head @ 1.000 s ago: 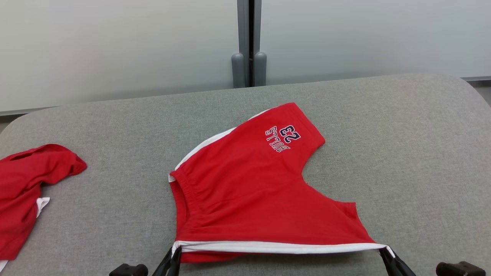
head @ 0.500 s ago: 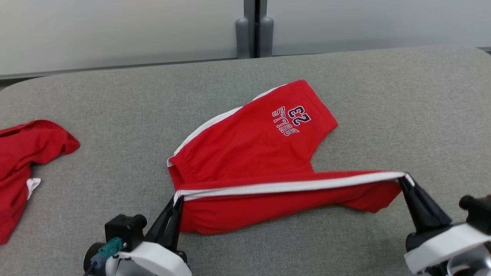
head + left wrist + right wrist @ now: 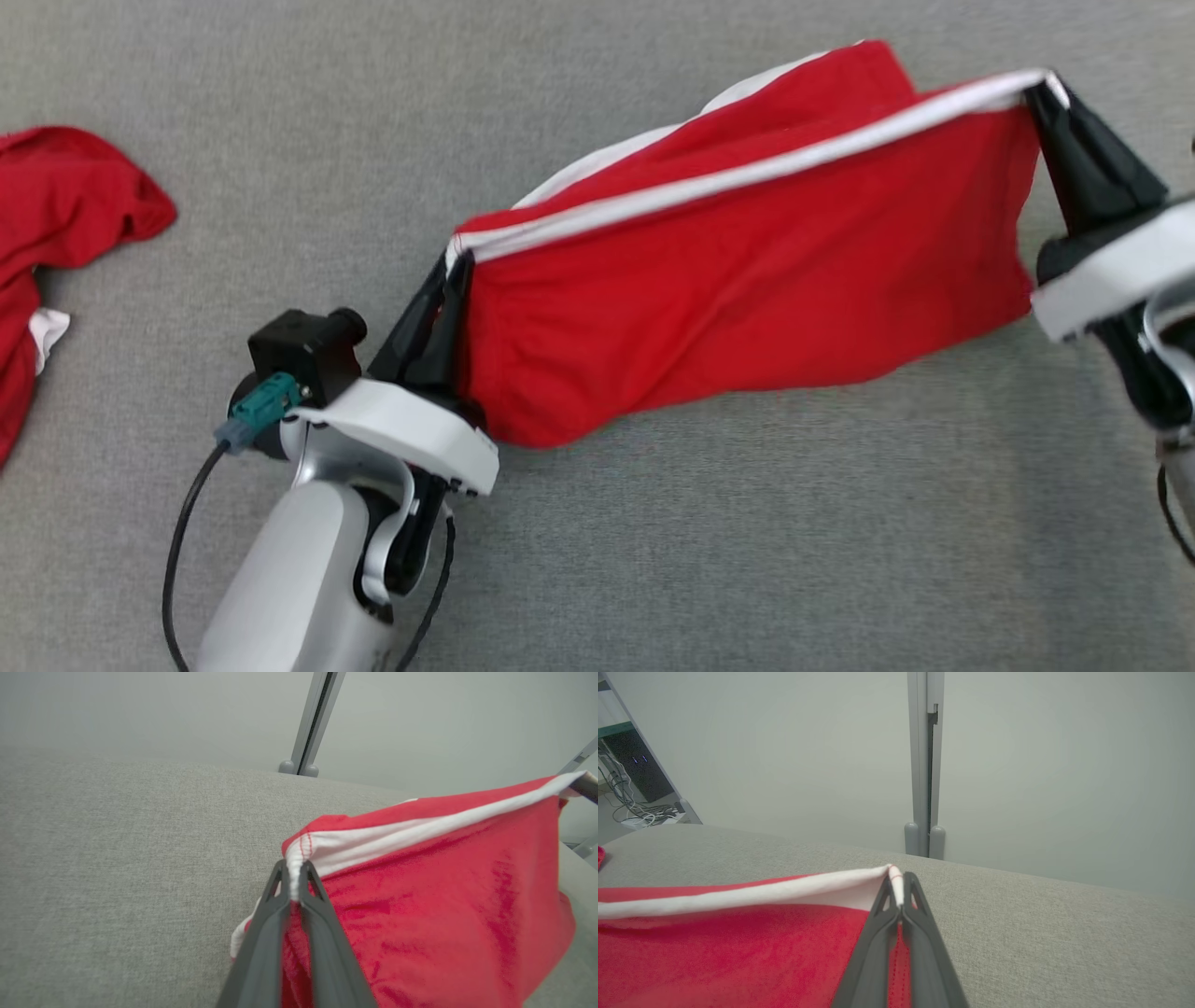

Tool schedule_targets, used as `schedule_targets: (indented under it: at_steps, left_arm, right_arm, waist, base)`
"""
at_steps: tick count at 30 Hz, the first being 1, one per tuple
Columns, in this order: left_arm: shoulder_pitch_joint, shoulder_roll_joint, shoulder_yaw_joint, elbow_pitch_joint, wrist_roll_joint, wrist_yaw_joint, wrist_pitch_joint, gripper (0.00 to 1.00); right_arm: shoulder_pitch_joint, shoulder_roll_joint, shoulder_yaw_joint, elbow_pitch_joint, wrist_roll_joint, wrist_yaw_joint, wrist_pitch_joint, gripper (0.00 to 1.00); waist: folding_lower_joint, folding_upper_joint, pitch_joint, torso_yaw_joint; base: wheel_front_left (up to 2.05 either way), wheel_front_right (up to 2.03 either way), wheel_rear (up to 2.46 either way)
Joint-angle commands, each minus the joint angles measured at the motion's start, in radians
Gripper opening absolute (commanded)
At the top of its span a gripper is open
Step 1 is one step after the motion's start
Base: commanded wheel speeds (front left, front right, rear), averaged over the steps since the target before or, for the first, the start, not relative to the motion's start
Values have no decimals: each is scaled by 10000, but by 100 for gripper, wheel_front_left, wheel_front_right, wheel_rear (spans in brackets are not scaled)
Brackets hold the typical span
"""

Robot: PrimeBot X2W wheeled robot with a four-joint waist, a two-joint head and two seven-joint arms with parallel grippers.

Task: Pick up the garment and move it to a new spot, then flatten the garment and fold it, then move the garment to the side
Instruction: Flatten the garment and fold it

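Note:
The garment is a pair of red shorts with a white side stripe, stretched taut between my two grippers above the grey table. My left gripper is shut on the stripe's left corner; the left wrist view shows that pinched garment corner between the left gripper's tips. My right gripper is shut on the stripe's right corner, and the right wrist view shows my right gripper nipping the white edge of the garment. The red cloth hangs down from the stripe toward me, and its far part rests on the table.
A second red garment lies crumpled at the table's left edge. In the wrist views a pale wall with a grey post stands behind the table's far edge.
Both grippers have carried the striped edge away from me, folding the near half over the far half; the printed leg is now covered. The head camera has tilted down.

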State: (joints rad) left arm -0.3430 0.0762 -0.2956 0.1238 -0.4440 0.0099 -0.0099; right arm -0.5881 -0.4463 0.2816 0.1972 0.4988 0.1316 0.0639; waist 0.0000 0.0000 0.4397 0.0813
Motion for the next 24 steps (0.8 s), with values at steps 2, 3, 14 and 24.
schedule_targets:
  at_steps: [2, 3, 14, 24]
  left_arm:
    - [-476, -16, 16, 232, -23, -9, -143, 0]
    - [-630, -40, -7, 374, -71, -43, -212, 0]
    - [-1360, -143, -209, 1401, -317, -12, -784, 100]
    - [-948, 18, -47, 689, 249, 684, -2171, 100]
  right_arm:
    - [-791, -190, 385, 554, 209, -17, -85, 0]
    - [-1166, -234, 602, 855, 334, -17, -155, 0]
    - [-3523, -232, 2850, 3506, 1293, -12, -1347, 76]
    - [-3029, 127, 2769, 4049, 1046, -11, -3257, 100]
  waist:
    - [0, 0, 727, 541]
    - [0, 0, 815, 606]
    - [0, 0, 1220, 916]
    - [0, 0, 801, 500]
  base:
    - [0, 0, 0]
    - [0, 0, 0]
    - [0, 0, 0]
    - [0, 0, 0]
